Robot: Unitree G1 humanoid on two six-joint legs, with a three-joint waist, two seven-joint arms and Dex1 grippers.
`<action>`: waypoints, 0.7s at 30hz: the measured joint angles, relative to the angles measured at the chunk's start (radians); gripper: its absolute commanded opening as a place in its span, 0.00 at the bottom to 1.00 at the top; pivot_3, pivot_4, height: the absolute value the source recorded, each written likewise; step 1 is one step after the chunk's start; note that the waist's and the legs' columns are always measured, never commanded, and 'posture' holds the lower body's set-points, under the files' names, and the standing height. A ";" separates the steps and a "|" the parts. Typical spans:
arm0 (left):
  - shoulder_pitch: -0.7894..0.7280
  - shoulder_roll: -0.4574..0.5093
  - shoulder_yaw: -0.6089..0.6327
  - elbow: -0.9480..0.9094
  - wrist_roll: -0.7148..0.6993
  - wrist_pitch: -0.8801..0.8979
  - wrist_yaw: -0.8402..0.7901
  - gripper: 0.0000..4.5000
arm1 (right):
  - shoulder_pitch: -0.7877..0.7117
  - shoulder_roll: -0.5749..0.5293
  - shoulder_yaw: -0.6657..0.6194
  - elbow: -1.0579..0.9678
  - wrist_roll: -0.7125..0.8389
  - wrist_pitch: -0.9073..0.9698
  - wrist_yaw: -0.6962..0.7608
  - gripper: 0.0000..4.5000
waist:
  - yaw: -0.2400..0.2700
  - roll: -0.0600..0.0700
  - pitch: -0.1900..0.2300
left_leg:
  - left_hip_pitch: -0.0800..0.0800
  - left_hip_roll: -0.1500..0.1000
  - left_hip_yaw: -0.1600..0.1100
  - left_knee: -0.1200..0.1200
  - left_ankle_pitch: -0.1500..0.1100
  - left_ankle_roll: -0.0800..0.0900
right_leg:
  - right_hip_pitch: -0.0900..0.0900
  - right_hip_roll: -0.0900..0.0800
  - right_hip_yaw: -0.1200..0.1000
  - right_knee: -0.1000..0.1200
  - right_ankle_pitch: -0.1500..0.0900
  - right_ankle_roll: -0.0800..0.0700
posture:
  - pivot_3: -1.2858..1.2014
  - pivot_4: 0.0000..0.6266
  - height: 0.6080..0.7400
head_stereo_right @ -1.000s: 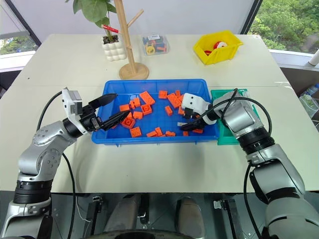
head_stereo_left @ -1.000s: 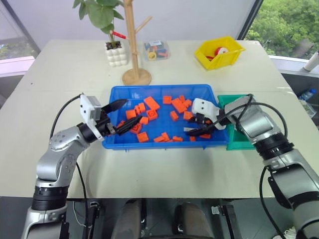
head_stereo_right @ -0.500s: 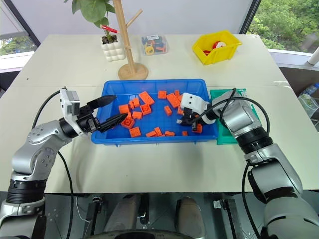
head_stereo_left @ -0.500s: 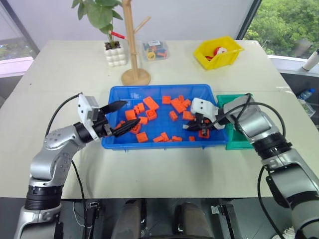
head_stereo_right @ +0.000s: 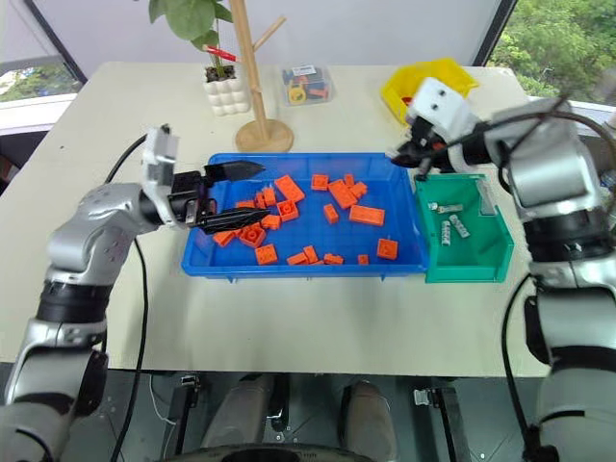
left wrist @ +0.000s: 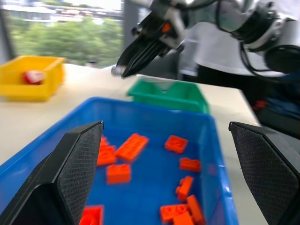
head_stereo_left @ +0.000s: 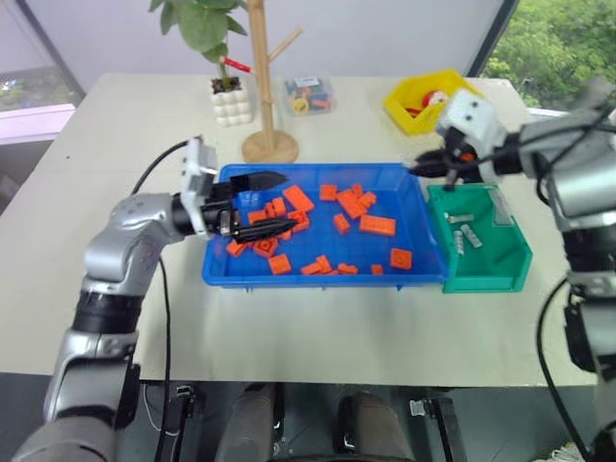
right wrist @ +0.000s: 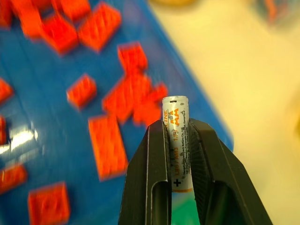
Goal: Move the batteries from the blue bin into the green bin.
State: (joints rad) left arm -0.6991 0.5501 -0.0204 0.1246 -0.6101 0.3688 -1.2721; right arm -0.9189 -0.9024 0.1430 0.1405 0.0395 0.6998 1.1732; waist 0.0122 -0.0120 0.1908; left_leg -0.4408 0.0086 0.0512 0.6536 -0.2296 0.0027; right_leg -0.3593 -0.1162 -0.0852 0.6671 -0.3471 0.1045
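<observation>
My right gripper (right wrist: 177,123) is shut on a silvery AA battery (right wrist: 177,140), which stands upright between its fingers. It hangs (head_stereo_left: 424,166) above the back right corner of the blue bin (head_stereo_left: 318,280), next to the green bin (head_stereo_left: 484,271). Three batteries (head_stereo_right: 448,227) lie on the green bin's floor. My left gripper (head_stereo_left: 272,202) is open and points level over the left part of the blue bin, with nothing between its fingers. The left wrist view looks across the blue bin at the right gripper (left wrist: 140,51) and the green bin (left wrist: 168,93).
Several orange bricks (head_stereo_left: 377,225) lie scattered in the blue bin. Behind it stand a wooden peg stand (head_stereo_left: 267,144), a potted plant (head_stereo_left: 229,101), a small clear box (head_stereo_left: 310,94) and a yellow bin (head_stereo_left: 423,102). Bare table lies in front of the bins.
My right gripper has shut on a battery and risen out of the blue bin toward its back right corner. My left gripper has lifted a little and swung right. The camera view has shifted.
</observation>
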 measured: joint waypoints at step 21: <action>-0.150 -0.126 -0.060 0.328 0.152 -0.168 -0.143 1.00 | 0.343 -0.101 -0.183 -0.203 0.091 0.128 -0.187 0.99 | -0.002 0.000 0.000 | 0.000 0.001 0.000 0.000 0.000 0.000 | -0.001 0.000 0.000 0.001 0.000 0.000 | 0.52 0.24 1.00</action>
State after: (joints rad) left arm -0.8494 0.4242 -0.0801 0.4523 -0.4580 0.2010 -1.4152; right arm -0.5759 -1.0036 -0.0401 -0.0627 0.1309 0.8280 0.9864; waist 0.0107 -0.0118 0.1908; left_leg -0.4409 0.0094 0.0513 0.6540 -0.2295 0.0028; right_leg -0.3599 -0.1160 -0.0851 0.6678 -0.3471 0.1045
